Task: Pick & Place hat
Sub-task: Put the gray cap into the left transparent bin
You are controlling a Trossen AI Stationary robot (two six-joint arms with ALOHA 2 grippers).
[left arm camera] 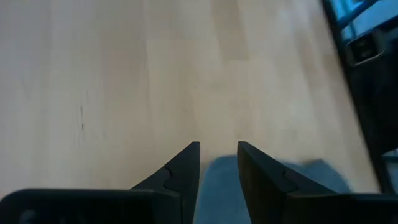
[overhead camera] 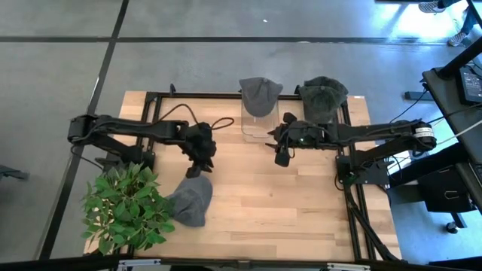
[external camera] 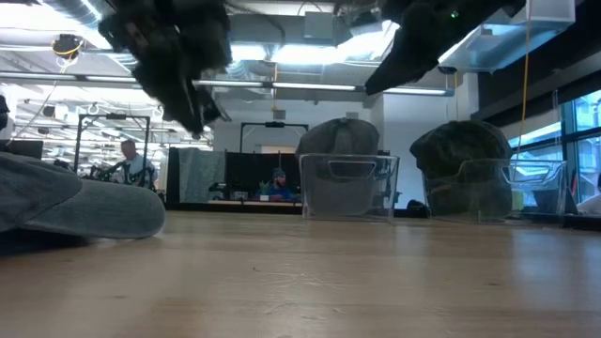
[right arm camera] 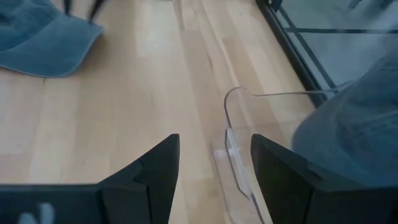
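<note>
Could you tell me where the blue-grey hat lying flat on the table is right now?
In the high view, the blue-grey hat lies on the table's front left, beside the plant and just below the left gripper.

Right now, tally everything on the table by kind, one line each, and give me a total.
Hats: 3 — a blue-grey hat lying flat on the wood, a grey hat and a dark green hat, each on a stand
Clear stands: 2
Plants: 1
Total: 6
</note>
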